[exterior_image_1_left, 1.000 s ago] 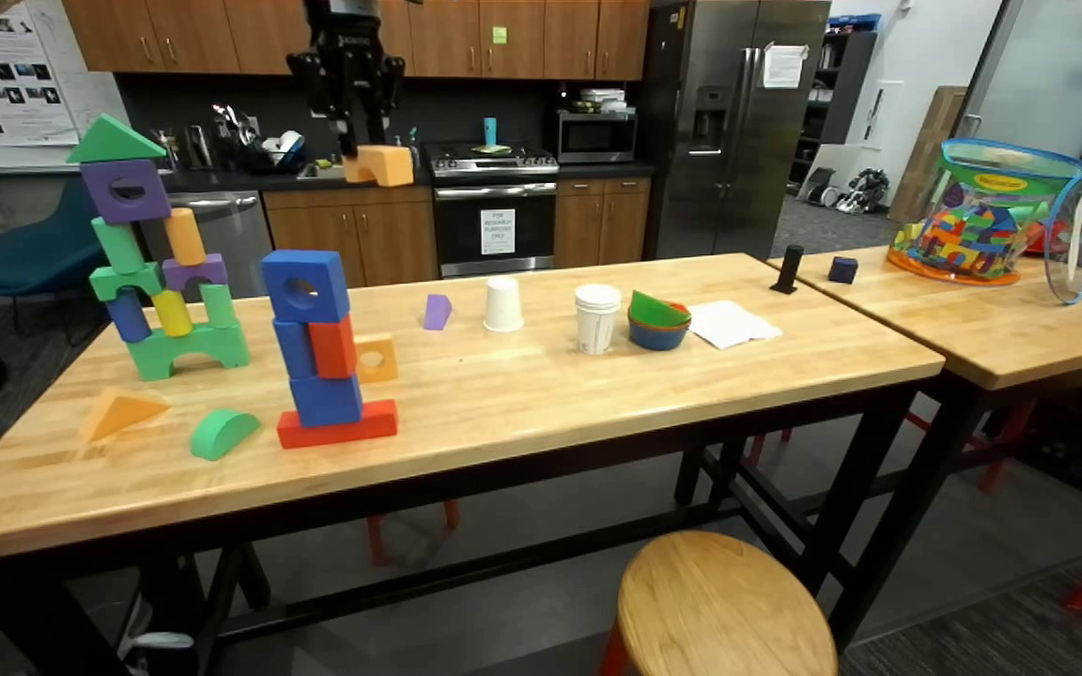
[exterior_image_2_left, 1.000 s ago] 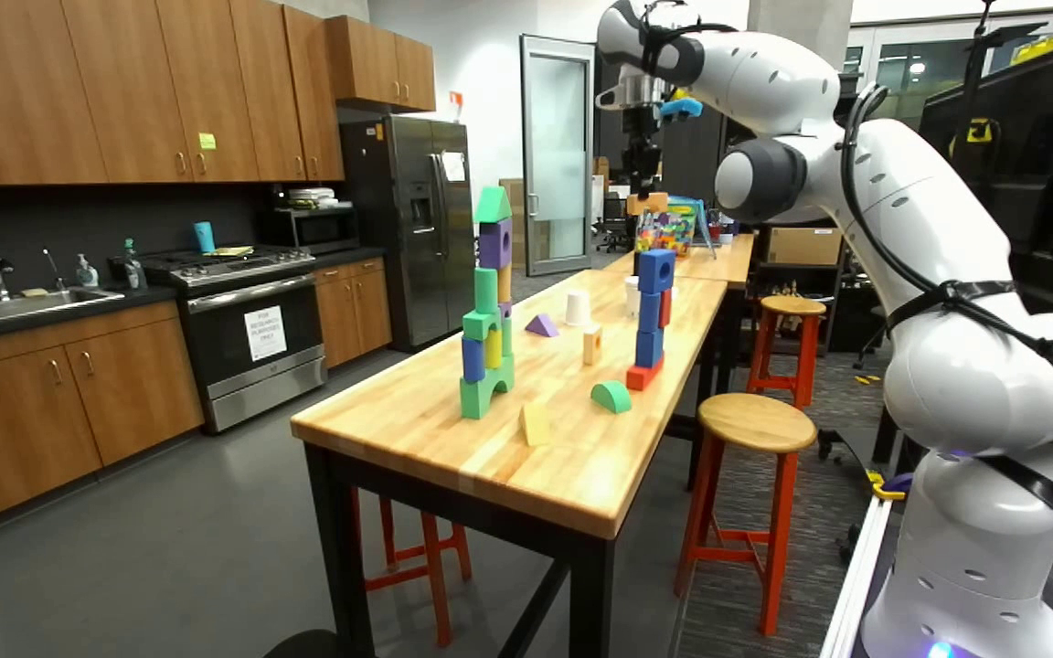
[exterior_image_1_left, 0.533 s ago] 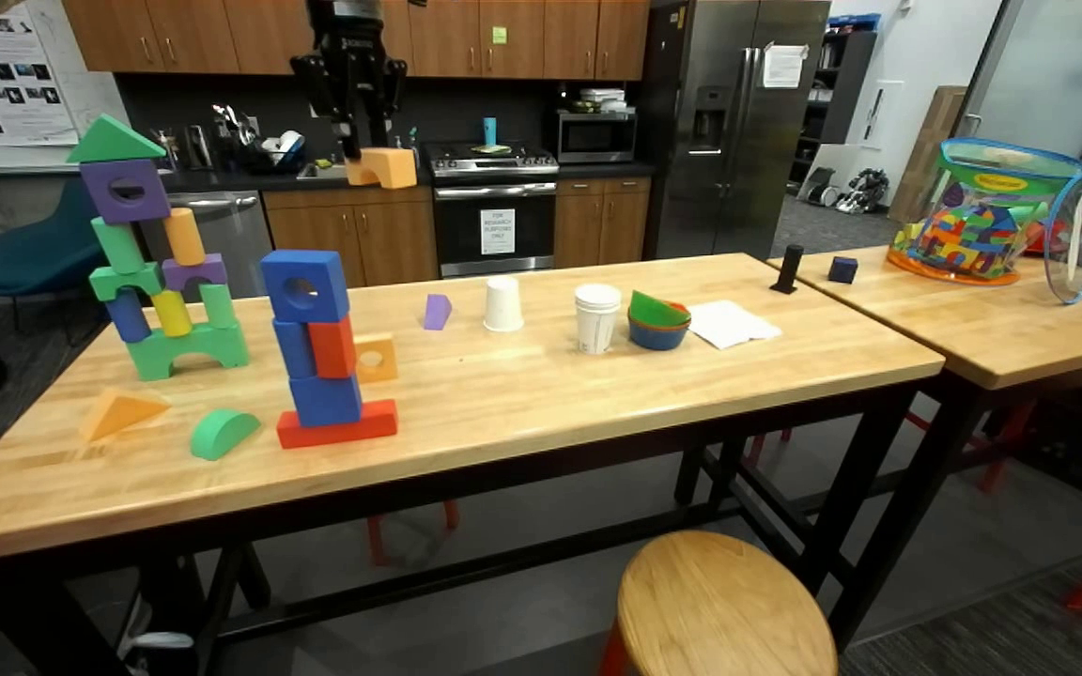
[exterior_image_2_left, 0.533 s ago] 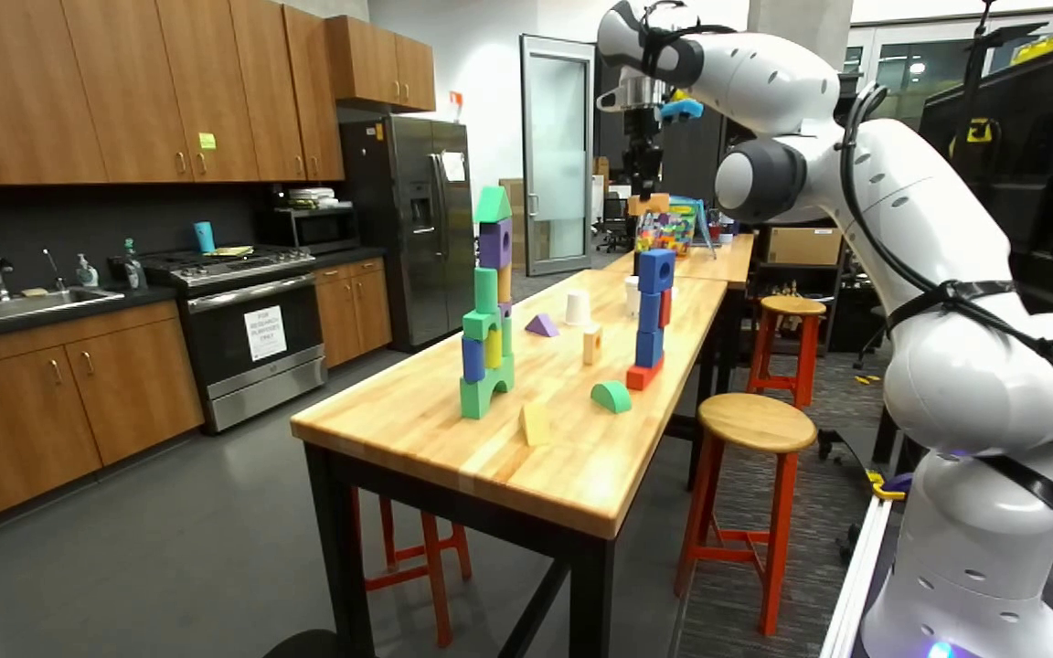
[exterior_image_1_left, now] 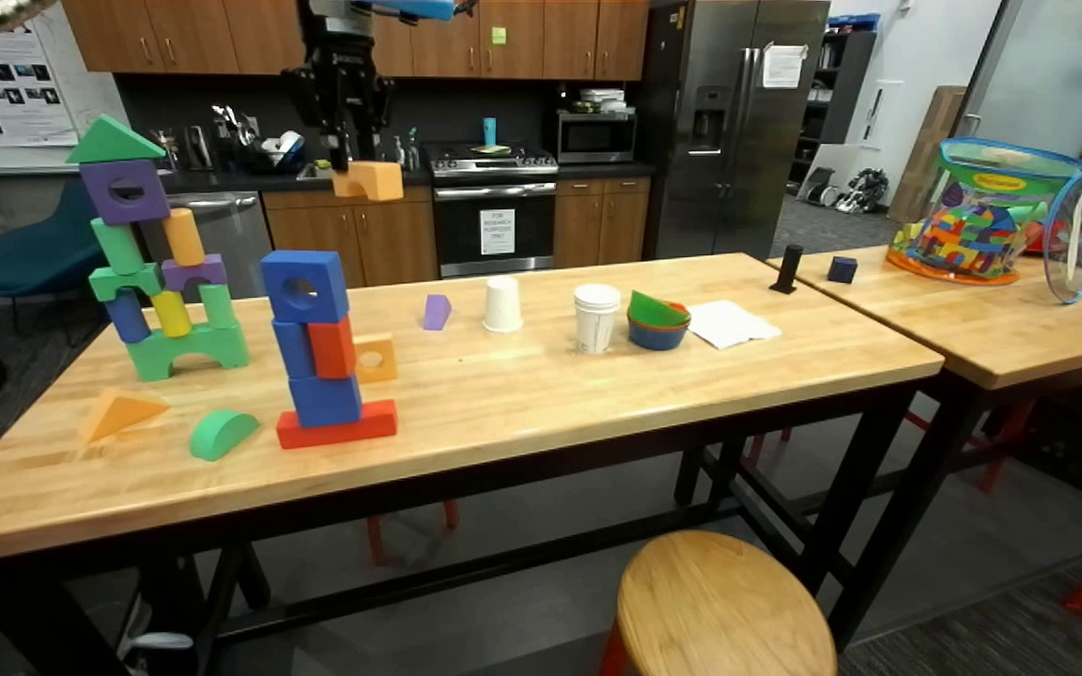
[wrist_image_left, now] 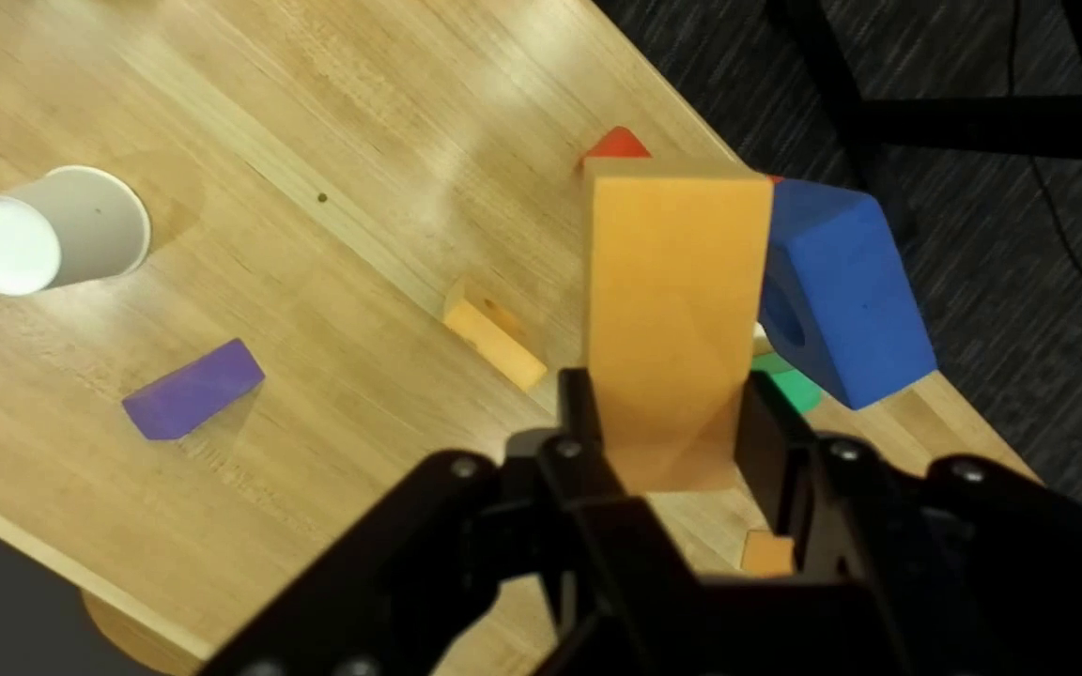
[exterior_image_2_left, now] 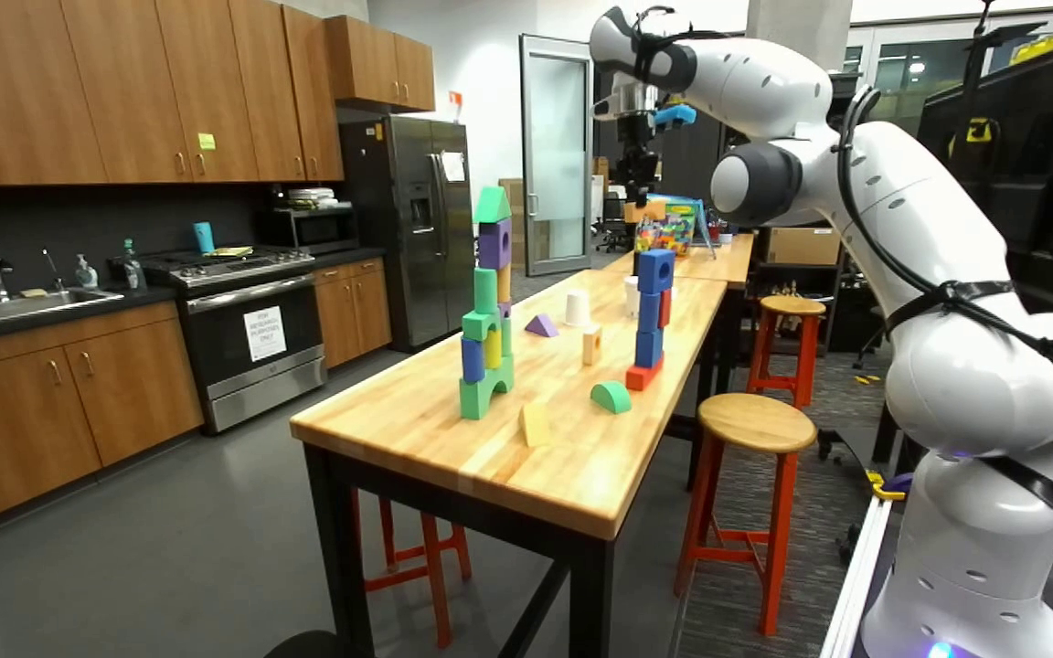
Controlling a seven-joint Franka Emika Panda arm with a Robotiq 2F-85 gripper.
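Gripper (wrist_image_left: 668, 413) is grasping an orange block (wrist_image_left: 677, 319), and its fingers (wrist_image_left: 577, 406) are pressing this block from two opposite sides. In the wrist view, the block is occupying the place slightly right of the centre. In an exterior view, it is hanging in the air in the upper left of the frame, above the wooden table (exterior_image_1_left: 522, 404), and it is showing an arched cut on its underside. Lower in the same frame, a blue-and-red tower (exterior_image_1_left: 330, 349) is standing upright, with a holed blue block (exterior_image_1_left: 304, 286) resting on its top; the held block is hanging apart from this tower. Nearer to the left edge, a many-coloured tower (exterior_image_1_left: 184, 237) is standing, and a green triangle (exterior_image_1_left: 116, 141) is crowning it. In the left part of the wrist view, a white cup (wrist_image_left: 53, 230) is standing upside down, and a purple block (wrist_image_left: 193, 390) is lying near it.
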